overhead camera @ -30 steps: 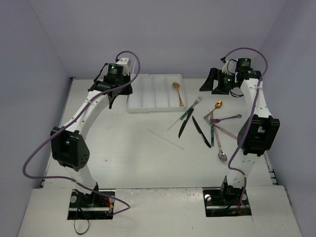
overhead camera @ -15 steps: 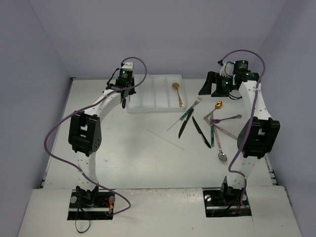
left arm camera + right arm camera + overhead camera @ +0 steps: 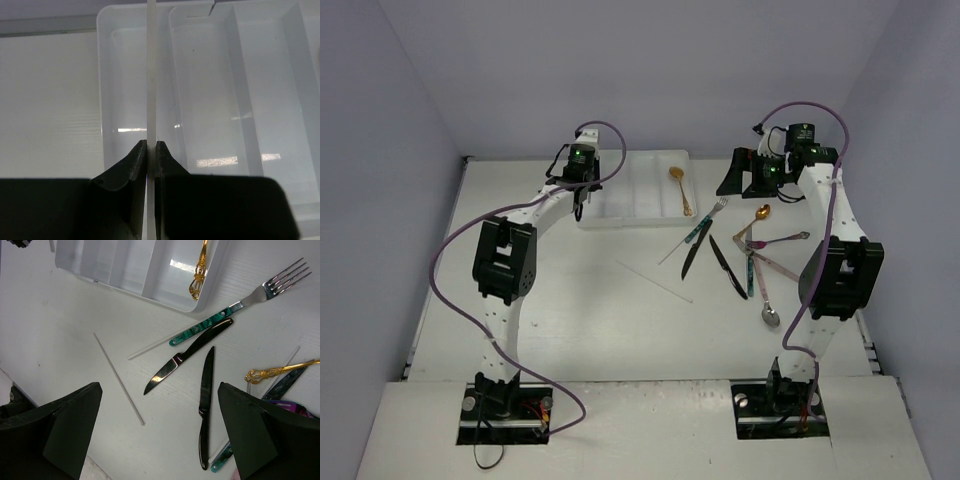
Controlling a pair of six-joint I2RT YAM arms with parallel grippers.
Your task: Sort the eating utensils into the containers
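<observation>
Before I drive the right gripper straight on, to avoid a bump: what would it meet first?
Likely the black knives on the table, straight ahead of the open right gripper; depth is unclear.

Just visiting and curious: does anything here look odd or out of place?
Slightly odd: the left tool pinches a thin white stick over the white tray, and a similar stick lies loose on the table; neither is a fork, knife or spoon.
</observation>
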